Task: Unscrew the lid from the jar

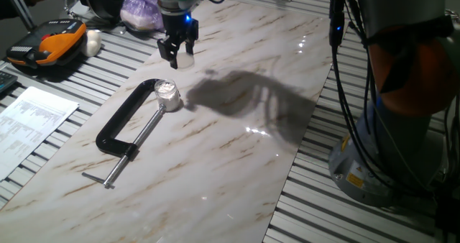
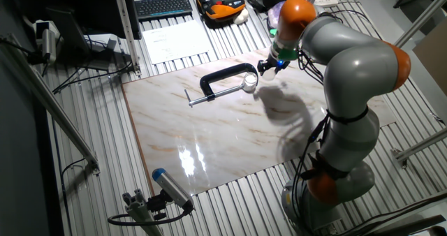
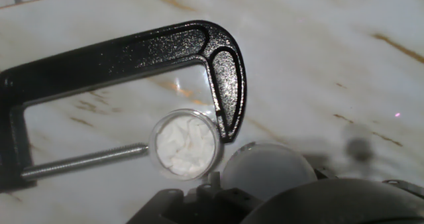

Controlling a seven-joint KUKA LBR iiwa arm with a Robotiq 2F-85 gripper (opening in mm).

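Observation:
The jar [image 1: 167, 91] stands open with crumpled white stuff inside, pinched between the screw and jaw of a black C-clamp [image 1: 123, 130] lying on the marble board. In the hand view the jar [image 3: 185, 145] sits just left of the clamp's curved end [image 3: 225, 71]. My gripper [image 1: 179, 51] hangs a little beyond and to the right of the jar, lifted off the board. It is shut on the lid [image 1: 186, 57], a round whitish cap that shows in part low in the hand view [image 3: 265, 171], right of centre. From the other fixed view the gripper [image 2: 268, 67] is right of the jar [image 2: 249, 83].
An orange-and-black case [image 1: 45, 46] with a white lump [image 1: 93, 42] beside it lies at the far left. A purple bag [image 1: 140, 11] sits behind the gripper. Printed papers [image 1: 32, 117] lie left of the board. The arm's base [image 1: 374, 164] stands at the right edge.

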